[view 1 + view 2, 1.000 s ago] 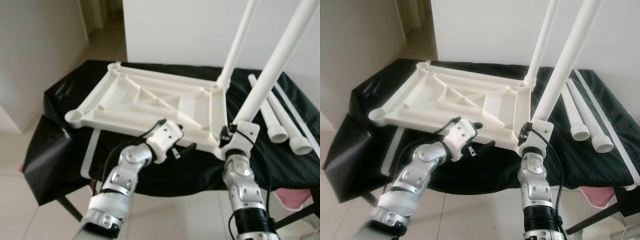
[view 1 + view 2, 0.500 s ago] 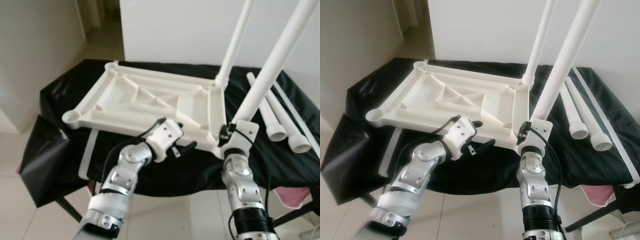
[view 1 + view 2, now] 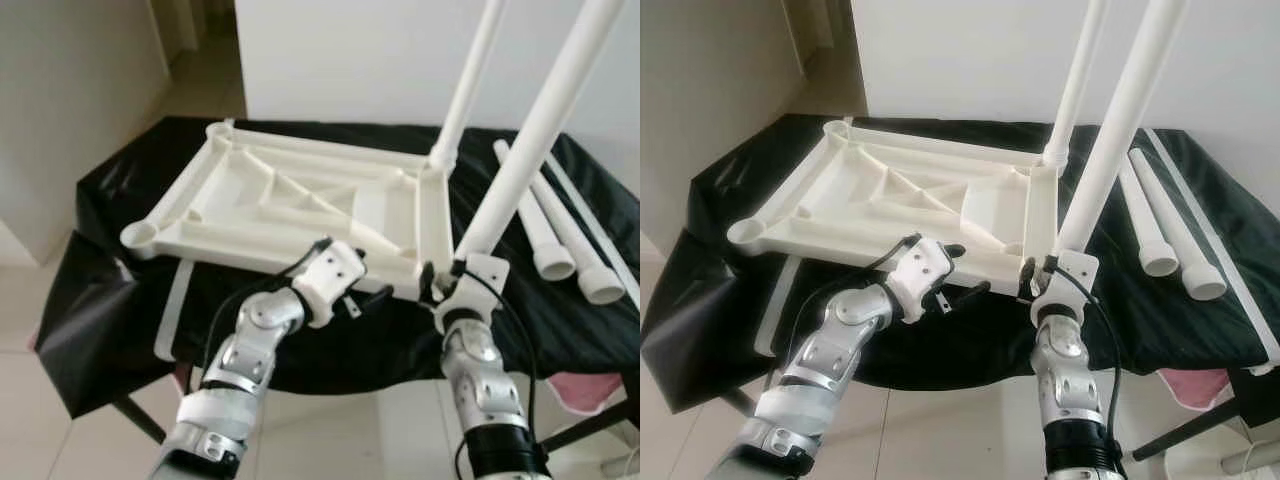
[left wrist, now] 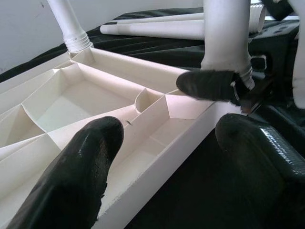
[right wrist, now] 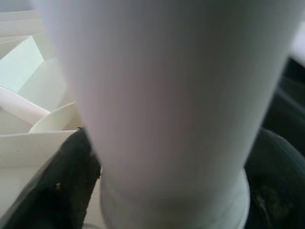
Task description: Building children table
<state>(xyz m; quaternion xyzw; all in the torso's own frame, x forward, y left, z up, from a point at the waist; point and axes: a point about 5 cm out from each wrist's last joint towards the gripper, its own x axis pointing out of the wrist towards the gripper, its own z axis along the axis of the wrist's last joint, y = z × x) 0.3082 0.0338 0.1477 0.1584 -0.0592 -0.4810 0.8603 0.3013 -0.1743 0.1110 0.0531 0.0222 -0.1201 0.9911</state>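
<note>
The white table top (image 3: 300,195) lies upside down on a black-covered table (image 3: 110,250). One white leg (image 3: 468,85) stands in its far right corner socket. My right gripper (image 3: 447,278) is open around a second white leg (image 3: 535,130), which leans up and to the right, its lower end at the top's near right corner. In the right wrist view this leg (image 5: 167,95) sits between both fingers (image 5: 62,186). My left gripper (image 3: 372,294) is open at the top's near rim, one finger (image 4: 71,181) over the ribbed underside and the other outside it.
Two loose white legs (image 3: 565,230) lie side by side on the right of the black cover, with a thin white strip (image 3: 600,235) beyond them. A white strip (image 3: 172,310) hangs at the front left edge. A white wall stands behind the table.
My right gripper has carried the leg's lower end a little left, onto the near right corner of the table top. The left gripper has stayed put. The camera has shifted slightly.
</note>
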